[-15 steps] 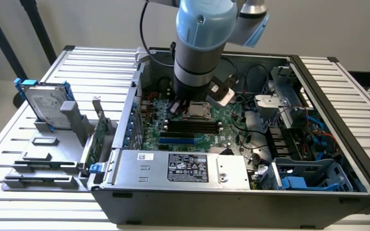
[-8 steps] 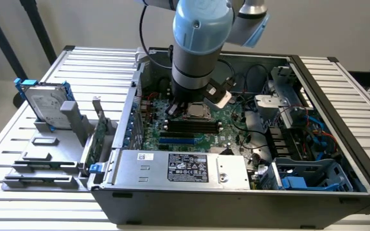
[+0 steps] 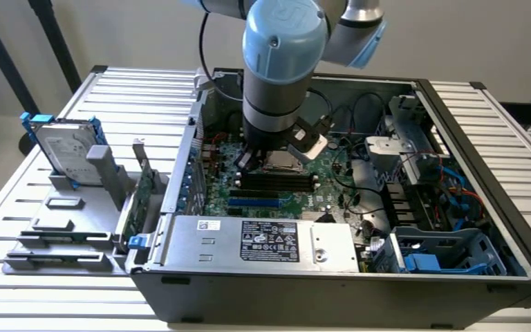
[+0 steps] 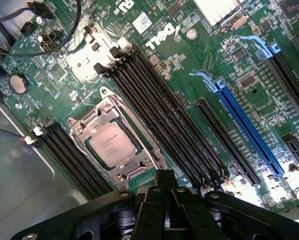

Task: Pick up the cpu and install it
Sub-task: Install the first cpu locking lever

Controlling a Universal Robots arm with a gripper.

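While the gripper [image 4: 165,192] is hanging just above the motherboard [image 4: 239,65] with jaws pressed together and holding nothing, the cpu [image 4: 111,145] is already lying in its socket frame [image 4: 114,142]. It is looking flat, though seating is hard to judge. Doing this well means keeping the chip square and unforced. Inside the open computer case [image 3: 487,131], a labelled power supply [image 3: 265,242] is sitting along the near edge.

Silver-grey cpu [image 4: 111,144], green motherboard [image 4: 189,65], blue slot [image 4: 247,127].
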